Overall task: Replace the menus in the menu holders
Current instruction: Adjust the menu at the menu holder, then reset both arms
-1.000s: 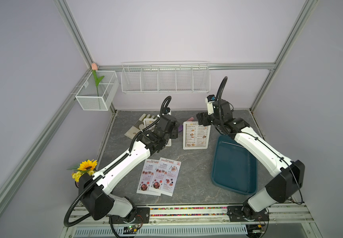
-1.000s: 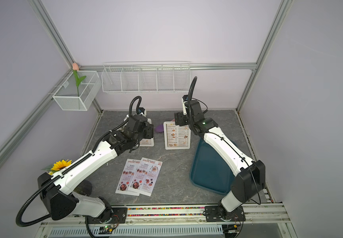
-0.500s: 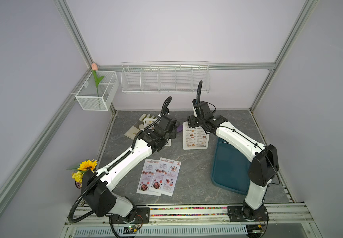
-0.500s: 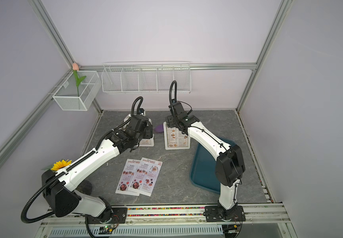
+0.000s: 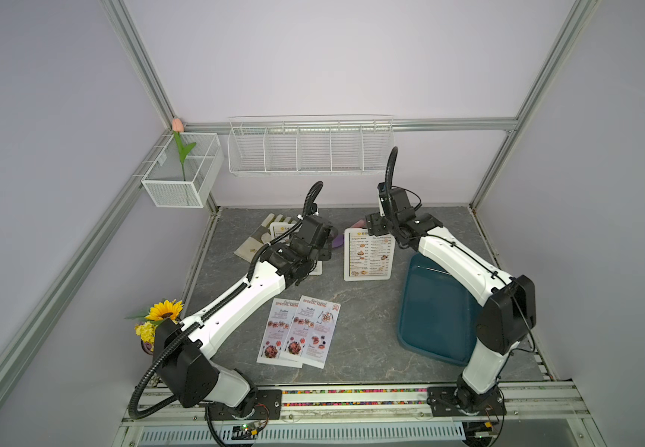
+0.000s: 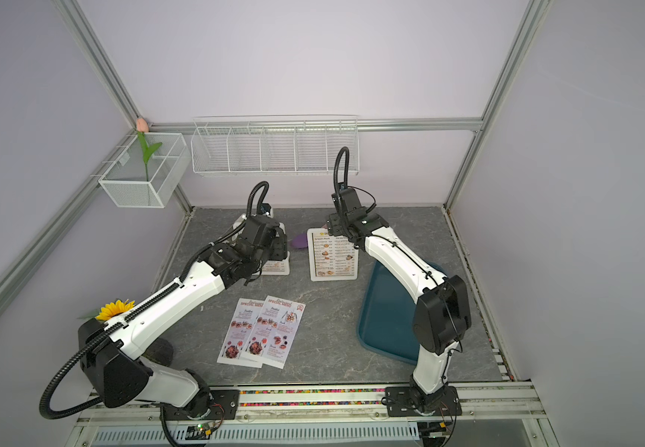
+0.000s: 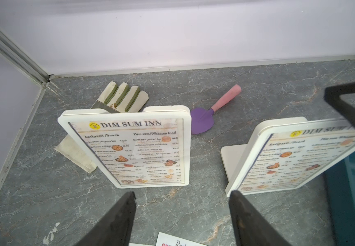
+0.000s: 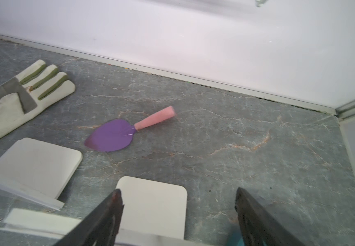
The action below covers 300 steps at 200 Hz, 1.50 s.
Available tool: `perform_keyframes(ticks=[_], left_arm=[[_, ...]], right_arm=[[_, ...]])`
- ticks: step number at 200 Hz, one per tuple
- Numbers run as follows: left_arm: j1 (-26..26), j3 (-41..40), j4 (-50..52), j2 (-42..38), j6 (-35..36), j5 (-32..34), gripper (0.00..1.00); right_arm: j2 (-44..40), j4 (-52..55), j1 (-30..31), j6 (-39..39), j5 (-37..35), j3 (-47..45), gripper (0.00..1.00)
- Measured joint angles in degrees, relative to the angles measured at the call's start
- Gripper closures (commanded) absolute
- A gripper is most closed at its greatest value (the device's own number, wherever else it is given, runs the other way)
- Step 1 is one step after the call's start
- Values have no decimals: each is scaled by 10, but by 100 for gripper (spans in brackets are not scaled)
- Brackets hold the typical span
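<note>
Two white menu holders stand side by side near the back wall, each with a "DIM SUM INN" menu in it: the left one (image 7: 127,147) and the right one (image 7: 295,153) (image 5: 369,253). Two pinkish "SPECIAL MENU" menus (image 5: 299,333) (image 6: 262,333) lie overlapping on the table in front. My left gripper (image 7: 181,194) is open and empty, hovering just in front of the holders, and my left arm hides most of the left holder in both top views. My right gripper (image 8: 178,191) is open and empty above the right holder's top edge and flat foot (image 8: 153,204).
A pale work glove (image 7: 123,98) and a purple trowel with a pink handle (image 8: 112,136) lie behind the holders. A dark teal tray (image 5: 433,313) sits at the right under my right arm. Wire baskets (image 5: 309,149) hang on the back wall. A sunflower (image 5: 164,309) stands at the left.
My right gripper has moved slightly along the right holder's top edge, and the arm's elbow has shifted. The left arm has barely moved.
</note>
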<state>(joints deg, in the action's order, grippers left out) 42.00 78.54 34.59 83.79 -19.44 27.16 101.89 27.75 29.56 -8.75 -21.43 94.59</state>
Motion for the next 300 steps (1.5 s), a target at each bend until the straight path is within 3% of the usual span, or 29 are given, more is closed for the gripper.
perform_keyframes(ticks=[40,138,152,154,157,159,167,197,212,234,249,300], left_arm=[[0,0,0,-2,0,0,28],[-2,0,1,-5,0,0,28],[-12,0,2,-7,0,-5,21],[-15,0,2,-8,2,-6,7],[-18,0,2,-9,0,-6,0],[-21,0,2,-10,3,-6,1],[-30,0,2,-15,7,-4,1],[-86,-9,-6,-55,20,29,1],[-145,-59,-43,-103,22,48,1],[-251,-216,-155,-191,51,68,1],[-303,-308,-211,-208,73,62,1],[-340,-487,-413,-103,141,35,1]], right_arm=[[-26,1,-36,0,2,-38,16],[-31,7,-51,5,5,-45,13],[-37,10,-53,10,5,-44,10],[-38,10,-54,10,5,-44,9],[-40,11,-54,12,5,-44,6],[-42,11,-54,13,5,-44,0],[-52,12,-56,16,7,-45,11],[-137,-18,-87,21,18,-114,11],[-200,-72,-116,21,2,-203,11],[-283,-187,-156,29,-23,-377,11],[-311,-247,-172,40,-32,-478,11],[-325,-382,-243,48,-36,-634,11]])
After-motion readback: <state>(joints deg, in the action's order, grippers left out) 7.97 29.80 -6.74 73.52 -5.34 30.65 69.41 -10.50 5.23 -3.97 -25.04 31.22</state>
